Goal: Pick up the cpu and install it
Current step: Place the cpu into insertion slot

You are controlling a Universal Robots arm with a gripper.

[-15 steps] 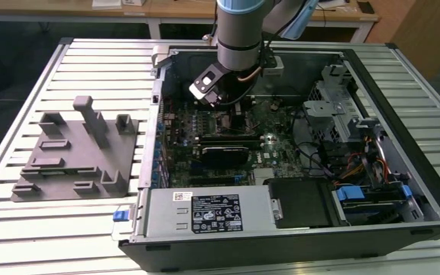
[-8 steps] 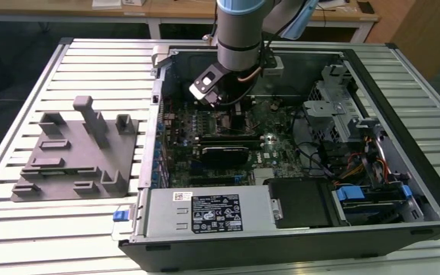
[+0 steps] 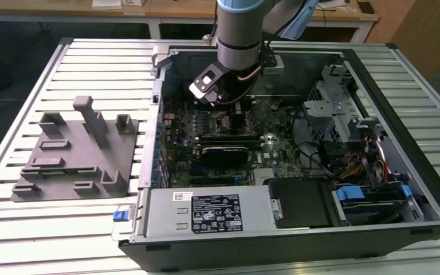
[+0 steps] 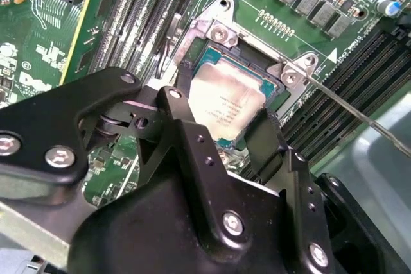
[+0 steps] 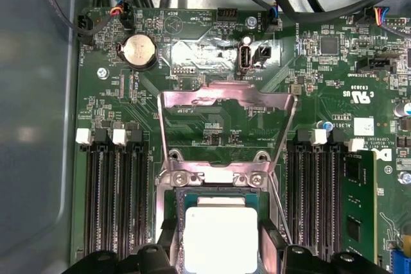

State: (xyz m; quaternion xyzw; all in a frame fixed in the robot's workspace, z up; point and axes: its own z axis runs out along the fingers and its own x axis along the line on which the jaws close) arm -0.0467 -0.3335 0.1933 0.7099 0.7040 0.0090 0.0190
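The cpu (image 4: 226,102), a square chip with a silvery top and a thin green rim, lies level in the motherboard's socket (image 4: 218,33) in both wrist views. My gripper (image 4: 221,115) is straight over it, with one black finger (image 4: 182,88) by one edge of the chip and the other by the opposite edge, the jaws wide open. The first wrist view shows the cpu (image 5: 221,239) just below the socket's metal load plate (image 5: 225,97), which stands swung open. In the exterior view my arm (image 3: 235,46) reaches down into the open computer case (image 3: 297,143).
A thin wire lever (image 4: 359,115) sticks out beside the socket. Memory slots (image 5: 115,197) run along both sides, with one memory stick (image 5: 356,203) fitted. A grey block fixture (image 3: 75,152) with upright posts stands on the slatted table at the exterior view's left.
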